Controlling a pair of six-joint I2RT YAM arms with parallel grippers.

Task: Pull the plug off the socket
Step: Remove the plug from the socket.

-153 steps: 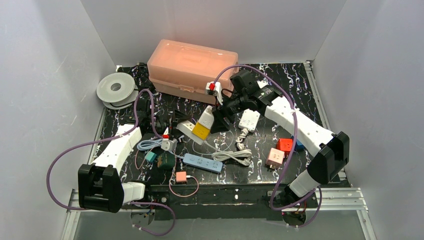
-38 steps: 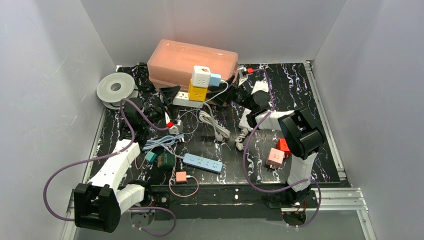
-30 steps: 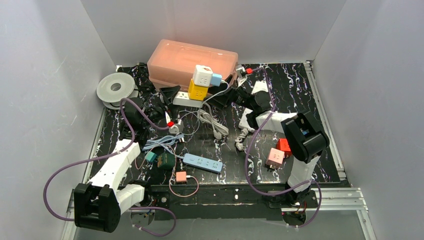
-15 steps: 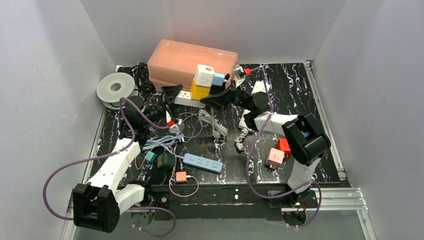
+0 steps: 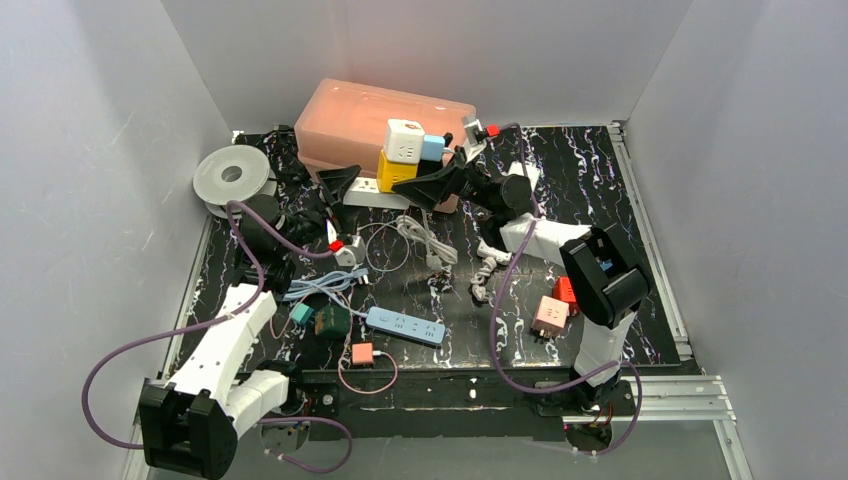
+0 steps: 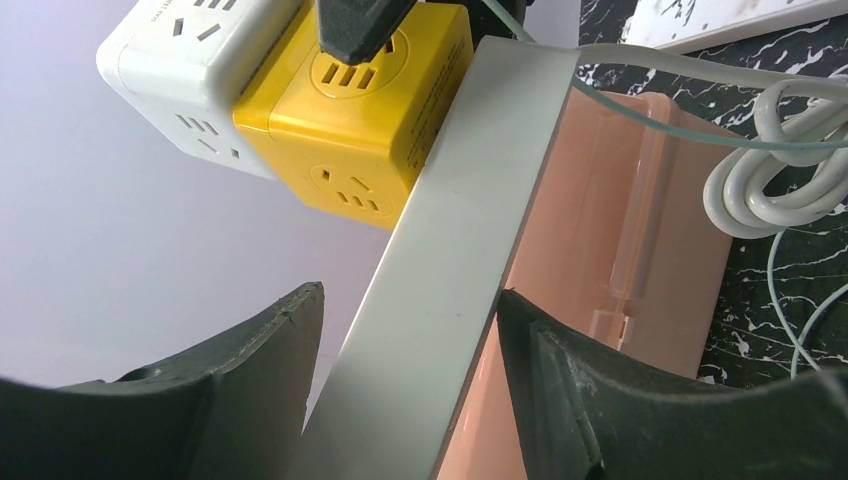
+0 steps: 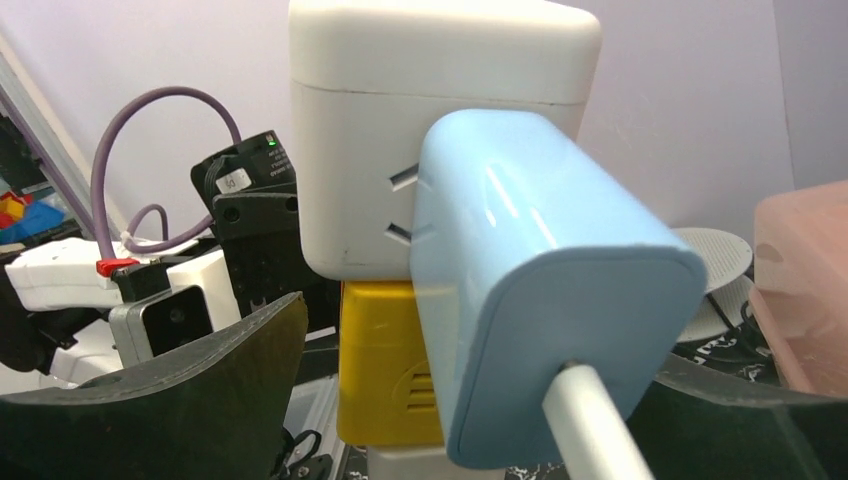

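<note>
Above the far side of the worktop [image 5: 600,170], in front of a pink plastic box [image 5: 350,115], a stack of sockets is held up in the air. The left claw [image 6: 410,295] is clenched across a white power strip [image 6: 450,250]. A yellow cube socket [image 6: 370,130] sits on the strip, with a white cube socket [image 7: 430,130] on top of it. A blue plug [image 7: 540,290] is pushed into the side of the white cube, and its white cord [image 7: 590,420] trails toward the right wrist camera.

The right claw [image 7: 470,345] is released, its jaws wide apart on either side of the plug and not pinching it.

The plug looks light, hard and glossy with rounded corners, so it may slip. The best hold is probably its two flat side faces, near the cube, not the cord. Its prongs probably grip firmly. A straight pull seems safest, since the cubes could separate first.
</note>
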